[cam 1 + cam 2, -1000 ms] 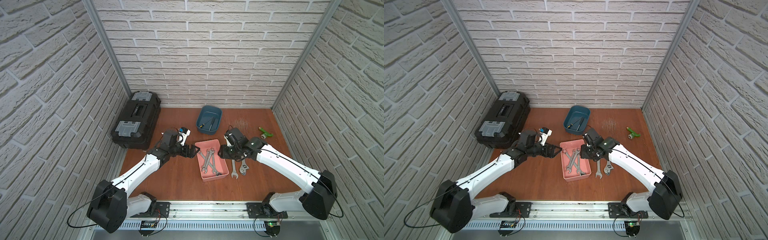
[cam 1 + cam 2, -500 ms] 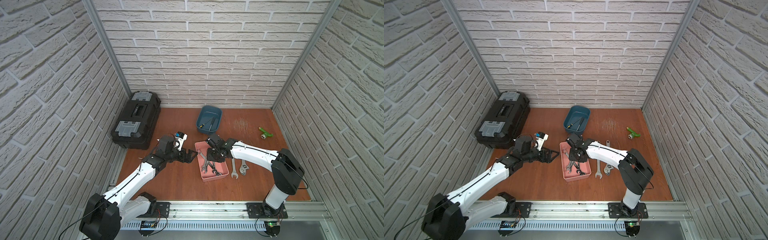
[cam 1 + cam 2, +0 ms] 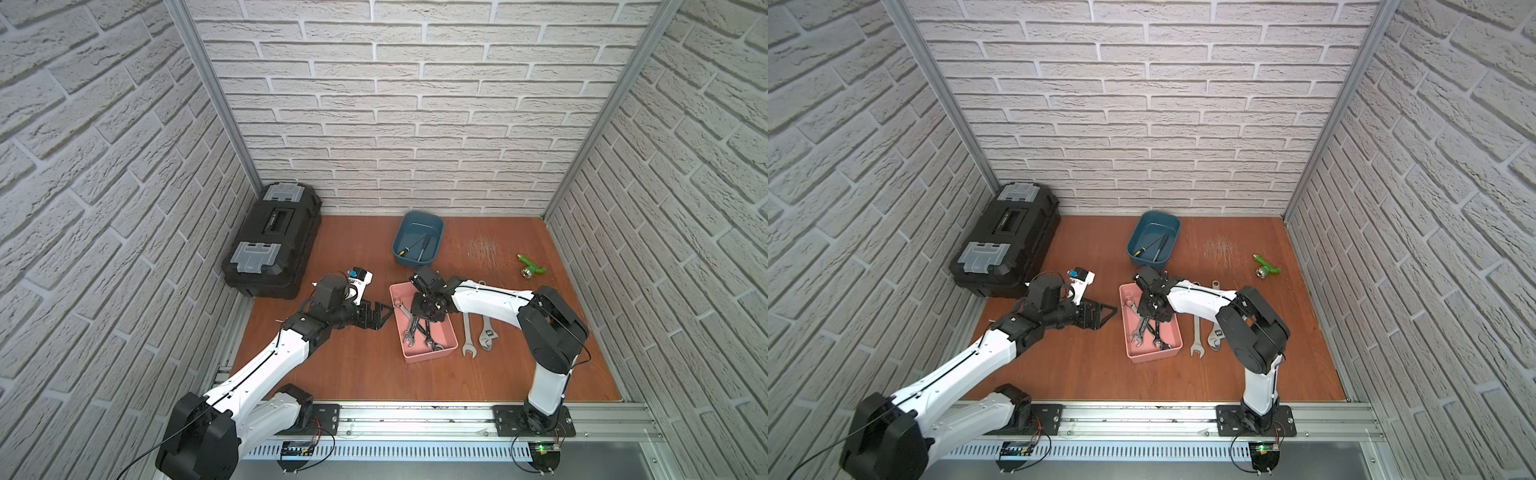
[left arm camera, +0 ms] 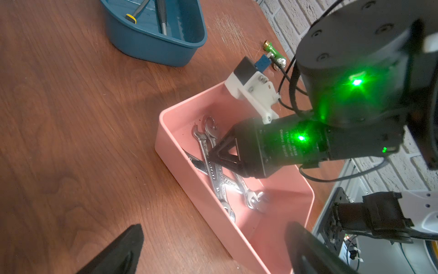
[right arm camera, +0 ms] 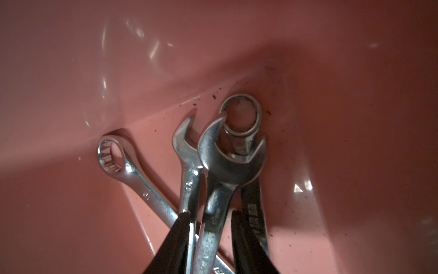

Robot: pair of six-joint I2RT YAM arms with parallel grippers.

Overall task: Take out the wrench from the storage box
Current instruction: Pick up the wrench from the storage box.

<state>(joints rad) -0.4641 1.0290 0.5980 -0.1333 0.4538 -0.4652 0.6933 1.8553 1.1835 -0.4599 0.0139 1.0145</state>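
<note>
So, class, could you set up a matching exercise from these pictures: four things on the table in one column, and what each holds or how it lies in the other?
Things:
1. storage box
2. blue tub
3. toolbox
4. green part

States:
A. lies loose, in no container
B. holds several wrenches
C. lid shut, grey latches
D. holds a screwdriver

Pairs: 1-B, 2-D, 3-C, 4-A

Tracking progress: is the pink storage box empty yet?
Not empty. Several wrenches lie crossed inside the storage box, the right gripper straddling their shafts.
</note>
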